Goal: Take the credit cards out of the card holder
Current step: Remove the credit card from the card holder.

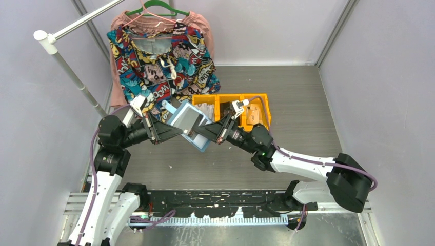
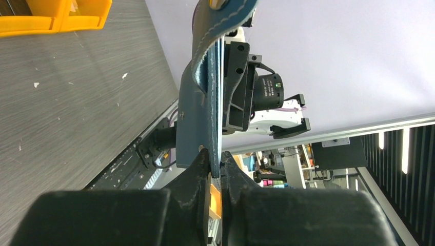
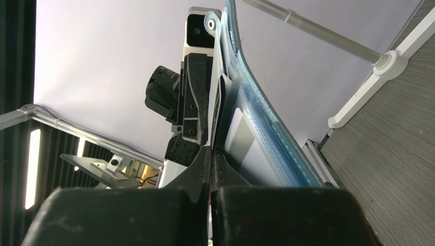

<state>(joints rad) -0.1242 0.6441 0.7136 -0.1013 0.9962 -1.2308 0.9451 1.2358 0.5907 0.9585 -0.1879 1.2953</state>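
We count two arms: left arm (image 1: 100,184), right arm (image 1: 300,163). Two grippers: left gripper (image 1: 180,132), right gripper (image 1: 199,134). One card holder (image 2: 197,113). One credit card (image 3: 241,141) showing inside; whether more, we cannot tell. Three orange bins (image 1: 229,96) in row. One white rail (image 1: 77,23). Two garments: one comic-print shirt (image 1: 164,56), one pink top (image 1: 120,31). One green hanger (image 1: 159,6).

From up high at the near side, the fixed camera looked steeply down over the whole table (image 1: 308,128). One wrist camera sat tight behind the left gripper (image 2: 215,160), the other behind the right gripper (image 3: 212,152), facing each other across the wallet (image 1: 189,124), seen edge-on and very near. All three views shared it.
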